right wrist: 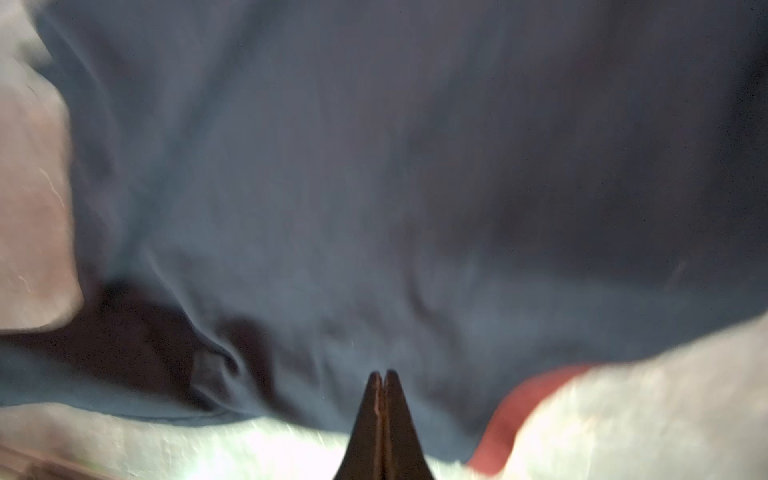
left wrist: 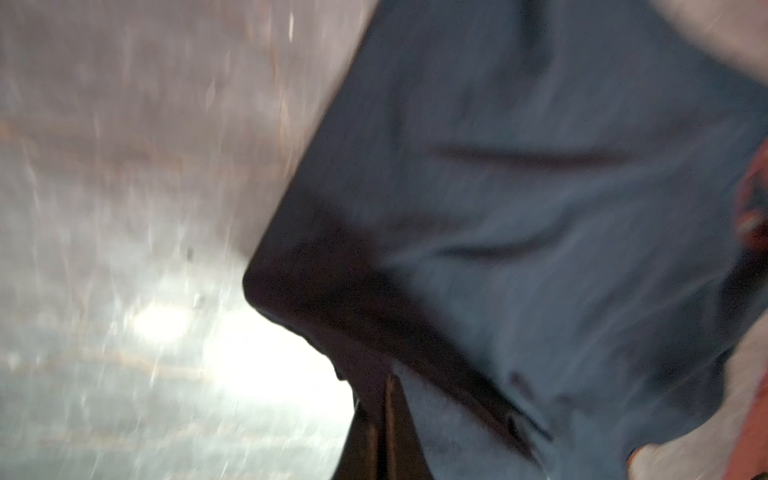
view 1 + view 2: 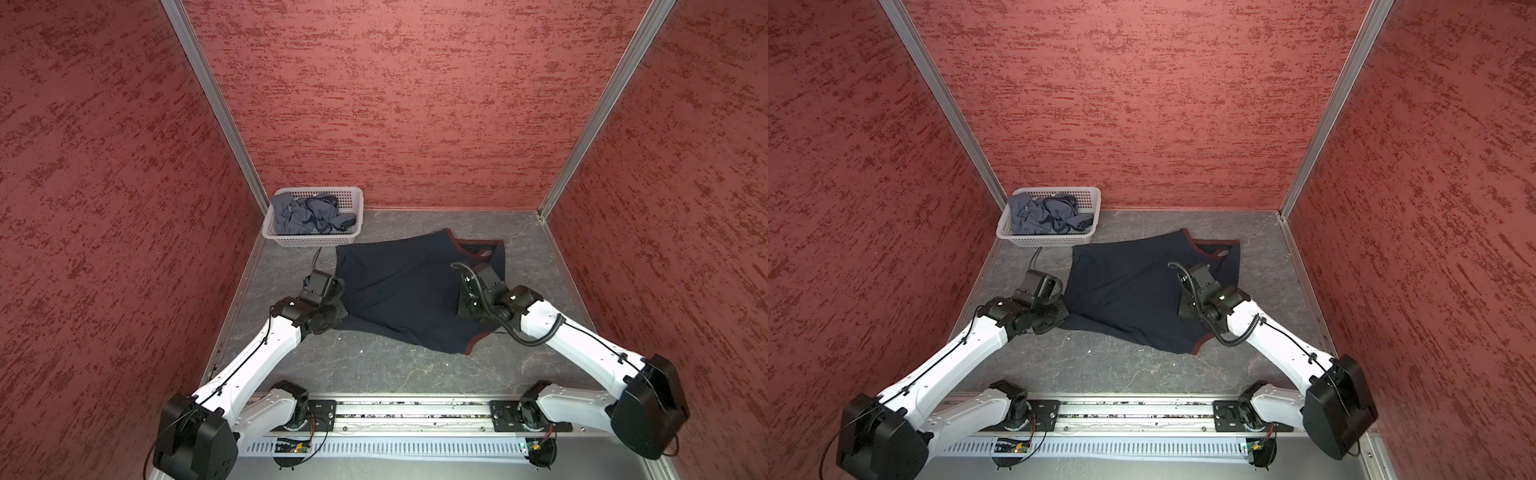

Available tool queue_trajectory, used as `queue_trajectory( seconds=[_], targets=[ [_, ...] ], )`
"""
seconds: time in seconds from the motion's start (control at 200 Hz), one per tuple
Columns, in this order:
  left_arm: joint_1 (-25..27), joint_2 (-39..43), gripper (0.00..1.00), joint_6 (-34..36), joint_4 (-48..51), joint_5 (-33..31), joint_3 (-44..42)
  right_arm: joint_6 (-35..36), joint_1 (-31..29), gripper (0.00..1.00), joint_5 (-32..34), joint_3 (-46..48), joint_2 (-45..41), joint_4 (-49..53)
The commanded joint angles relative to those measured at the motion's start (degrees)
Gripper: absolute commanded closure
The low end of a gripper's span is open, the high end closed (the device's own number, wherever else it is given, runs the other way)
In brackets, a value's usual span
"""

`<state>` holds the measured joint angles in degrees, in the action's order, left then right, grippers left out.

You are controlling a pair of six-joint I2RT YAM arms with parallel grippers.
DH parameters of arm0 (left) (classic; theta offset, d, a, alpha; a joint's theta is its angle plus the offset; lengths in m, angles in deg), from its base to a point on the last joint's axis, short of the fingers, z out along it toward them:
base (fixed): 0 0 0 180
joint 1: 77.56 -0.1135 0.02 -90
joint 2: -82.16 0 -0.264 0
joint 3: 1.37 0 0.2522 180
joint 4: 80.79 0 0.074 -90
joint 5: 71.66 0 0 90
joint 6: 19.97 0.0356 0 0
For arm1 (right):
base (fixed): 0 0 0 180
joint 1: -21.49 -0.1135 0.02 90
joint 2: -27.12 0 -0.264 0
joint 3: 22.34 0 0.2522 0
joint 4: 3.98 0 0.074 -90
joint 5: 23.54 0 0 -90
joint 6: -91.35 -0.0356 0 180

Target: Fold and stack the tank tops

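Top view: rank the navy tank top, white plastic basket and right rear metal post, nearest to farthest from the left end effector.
1. Dark navy tank top with maroon trim: its corner meets the left end effector.
2. White perforated plastic basket: back-left corner.
3. Aluminium corner post: back right, farthest.

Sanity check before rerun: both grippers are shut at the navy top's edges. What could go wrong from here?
The right gripper is shut, but its wrist view doesn't show cloth between the jaws; if it missed, only the left gripper lifts the navy tank top and the fold skews.
The top lies askew and creased; folding now may trap wrinkles.
The basket sits near the top's far corner; a wide sweep could nudge it.
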<state>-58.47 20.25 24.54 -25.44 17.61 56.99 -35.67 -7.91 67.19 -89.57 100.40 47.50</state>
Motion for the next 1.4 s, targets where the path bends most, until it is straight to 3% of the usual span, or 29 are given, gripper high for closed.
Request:
queue_trajectory(
  seconds=[0.0,0.125,0.225,0.346,0.636,0.817,0.977,1.152,1.247,1.393],
  targets=[
    [-3.9,-5.1,1.0,4.4,-8.7,-0.1,3.9,9.0,6.4,1.0,0.1,-3.9,8.3,-7.2],
    [-5.8,-14.4,1.0,5.4,-11.2,0.9,8.8,10.5,8.3,1.0,-1.7,-11.1,18.7,-5.7],
    [-5.8,-19.0,1.0,6.3,-10.4,1.8,11.5,8.6,6.4,0.75,-3.5,-6.3,13.7,-5.8],
    [-6.1,-21.8,1.0,6.0,-10.7,2.0,13.2,3.7,1.6,0.59,-5.6,3.2,4.5,-4.3],
    [-6.6,-24.3,1.0,6.2,-10.1,1.0,17.0,-16.8,-11.4,0.44,-13.6,21.3,-8.1,-10.2],
    [-6.8,-24.0,1.0,6.1,-10.9,1.5,15.8,-20.2,-14.5,0.39,-15.0,24.9,-6.1,-16.5],
    [-6.9,-23.3,1.0,6.1,-11.3,1.9,14.8,-15.7,-14.4,0.55,-10.0,19.2,-0.9,-16.9],
    [-7.7,-22.5,1.0,6.8,-10.7,1.4,14.1,-9.5,-13.9,0.82,1.9,10.4,0.0,-7.4],
    [-7.9,-21.8,1.0,6.9,-12.1,2.2,13.4,-4.8,-10.2,0.98,4.0,6.2,0.5,-6.0],
    [-8.1,-20.2,1.0,7.2,-13.4,2.3,13.8,2.0,-1.4,1.0,0.0,1.0,5.0,-11.5]
  ],
)
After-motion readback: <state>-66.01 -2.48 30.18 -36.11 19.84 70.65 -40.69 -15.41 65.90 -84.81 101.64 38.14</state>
